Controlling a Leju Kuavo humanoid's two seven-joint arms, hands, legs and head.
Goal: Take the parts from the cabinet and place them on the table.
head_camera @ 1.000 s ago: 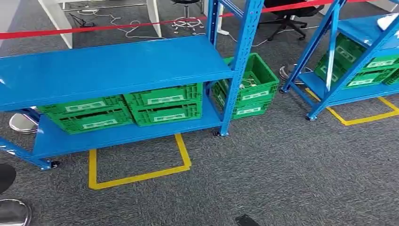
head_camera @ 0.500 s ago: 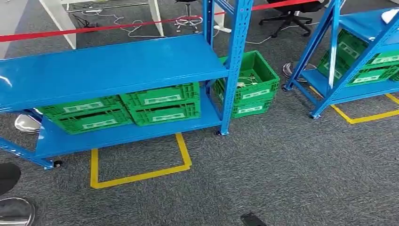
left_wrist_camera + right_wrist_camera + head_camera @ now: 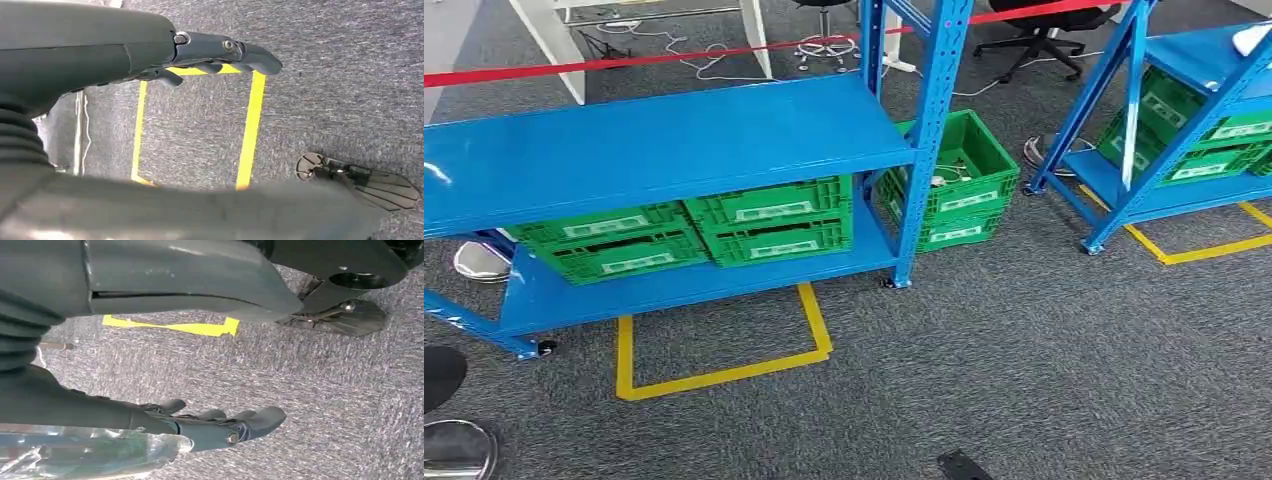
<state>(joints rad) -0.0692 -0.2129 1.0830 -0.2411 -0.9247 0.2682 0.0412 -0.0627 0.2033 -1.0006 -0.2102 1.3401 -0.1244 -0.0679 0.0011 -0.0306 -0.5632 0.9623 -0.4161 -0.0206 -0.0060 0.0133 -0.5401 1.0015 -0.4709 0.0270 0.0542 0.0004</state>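
A crinkled clear plastic bag of parts (image 3: 90,452) is seen lying along the right hand (image 3: 210,427) — whether it is gripped cannot be told — while the left hand (image 3: 215,55) is hung slack and empty, the blue steel shelving (image 3: 664,150) is faced at ten o'clock, and the bag is judged light, soft and slippery, best pinched at a gathered fold.

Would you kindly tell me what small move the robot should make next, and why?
Probably a short step forward to the yellow floor marking in front of the blue rack. The green crates on its lower shelf sit beyond that marking, while the left hand and right hand hang low over carpet, far from them.
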